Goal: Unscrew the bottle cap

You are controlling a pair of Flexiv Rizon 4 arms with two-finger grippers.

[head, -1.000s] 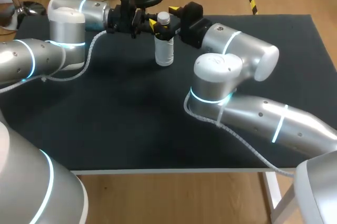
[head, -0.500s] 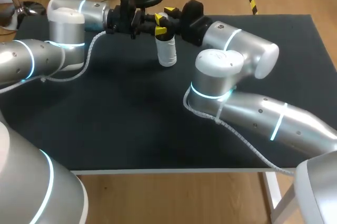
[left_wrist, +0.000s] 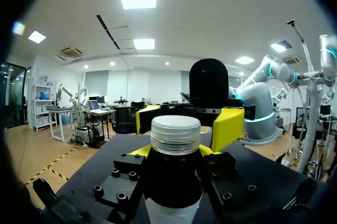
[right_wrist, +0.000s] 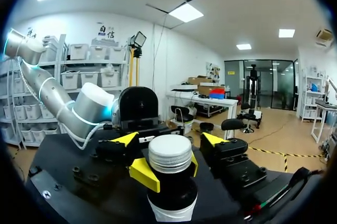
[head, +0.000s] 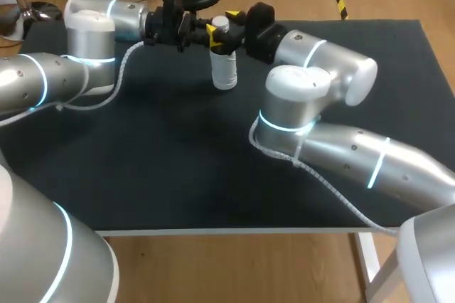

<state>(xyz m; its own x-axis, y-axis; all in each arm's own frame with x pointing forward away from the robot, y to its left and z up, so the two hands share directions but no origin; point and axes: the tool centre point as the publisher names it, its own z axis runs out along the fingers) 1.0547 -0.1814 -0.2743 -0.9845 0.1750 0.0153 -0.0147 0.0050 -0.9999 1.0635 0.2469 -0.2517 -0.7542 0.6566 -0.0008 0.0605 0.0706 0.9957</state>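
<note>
bottle (head: 225, 70) on table (head: 178, 161), between left end effector (left_wrist: 174, 150), right end effector (right_wrist: 168, 140)

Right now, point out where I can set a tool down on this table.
Crowded: the far middle, where the left hand and right hand meet at the white plastic bottle. Free: the near half of the black table, bordered by the left arm, the right arm and the front edge; also the far right corner past the right arm.

White bottle (head: 225, 68) upright, far side of table (head: 178, 161) — ribbed cap (head: 221, 24) on.
</note>
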